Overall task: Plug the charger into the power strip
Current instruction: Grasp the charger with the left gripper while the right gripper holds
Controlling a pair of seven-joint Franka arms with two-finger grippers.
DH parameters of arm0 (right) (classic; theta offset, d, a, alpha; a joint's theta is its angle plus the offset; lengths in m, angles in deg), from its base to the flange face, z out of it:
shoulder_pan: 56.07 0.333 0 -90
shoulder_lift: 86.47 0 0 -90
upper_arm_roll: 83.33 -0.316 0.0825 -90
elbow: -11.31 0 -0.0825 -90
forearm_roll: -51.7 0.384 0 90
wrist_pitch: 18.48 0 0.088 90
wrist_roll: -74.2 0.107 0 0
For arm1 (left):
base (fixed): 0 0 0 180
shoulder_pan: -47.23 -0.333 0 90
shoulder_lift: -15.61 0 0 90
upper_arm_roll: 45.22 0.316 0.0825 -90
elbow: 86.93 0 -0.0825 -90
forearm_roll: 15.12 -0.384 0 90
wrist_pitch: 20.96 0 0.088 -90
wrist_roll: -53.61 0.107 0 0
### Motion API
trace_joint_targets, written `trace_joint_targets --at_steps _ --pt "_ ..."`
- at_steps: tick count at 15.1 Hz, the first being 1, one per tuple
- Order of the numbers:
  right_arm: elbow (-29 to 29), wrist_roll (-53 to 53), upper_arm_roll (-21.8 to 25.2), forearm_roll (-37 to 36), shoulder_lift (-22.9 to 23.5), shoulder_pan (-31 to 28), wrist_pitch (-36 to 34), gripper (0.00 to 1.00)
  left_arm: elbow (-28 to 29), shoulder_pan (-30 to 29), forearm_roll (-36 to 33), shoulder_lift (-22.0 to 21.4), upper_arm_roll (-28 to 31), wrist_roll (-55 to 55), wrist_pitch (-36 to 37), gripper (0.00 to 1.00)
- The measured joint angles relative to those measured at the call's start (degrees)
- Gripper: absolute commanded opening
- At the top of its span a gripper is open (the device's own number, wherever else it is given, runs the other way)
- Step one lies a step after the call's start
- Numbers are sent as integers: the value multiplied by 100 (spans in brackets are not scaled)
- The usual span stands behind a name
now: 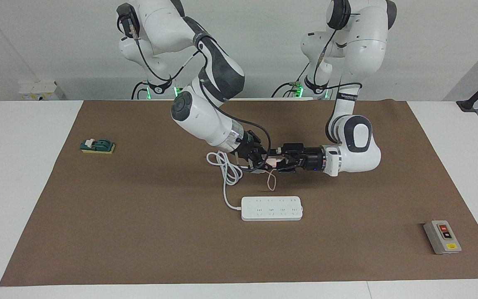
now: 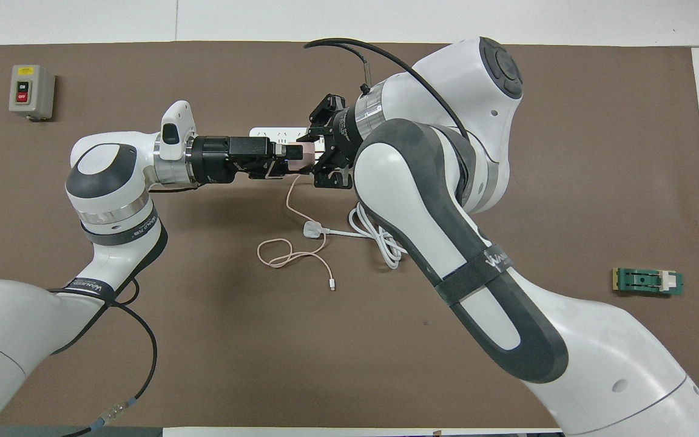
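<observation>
Hiding power strip (image 2: 263, 131): overhead grippers

Both arms (image 1: 206, 120) were glossy white with dark grey joint covers and round caps, silver rings at the wrists, and black grippers. Black cables looped along them. Green lights glowed at the bases (image 1: 176, 90), upper centre of the frame.

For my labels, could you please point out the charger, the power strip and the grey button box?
charger (image 2: 298, 153): overhead view, pink body.
power strip (image 1: 271, 208): facing view, top face.
grey button box (image 1: 442, 237): facing view, top face.
</observation>
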Motion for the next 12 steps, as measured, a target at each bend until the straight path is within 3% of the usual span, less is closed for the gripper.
trace_joint_targets --at_steps 2,5,7,8,9,10,12 --pt "0 0 2 0 0 0 0 0 1 0 0 0 9 0 1 71" --pt "0 2 12 0 0 0 0 0 4 0 1 0 9 2 1 45" --pt "0 2 18 0 0 0 0 0 5 0 1 0 9 2 0 38" --pt "0 2 21 0 0 0 0 0 5 0 1 0 10 2 -1 25" --pt "-2 3 27 0 3 -1 0 0 5 0 8 -4 10 3 -1 6" --pt "-2 3 30 0 6 -2 0 0 5 0 9 -6 12 3 -1 1" --pt "-1 50 31 0 10 -1 -1 0 6 -2 10 -8 18 54 3 0"
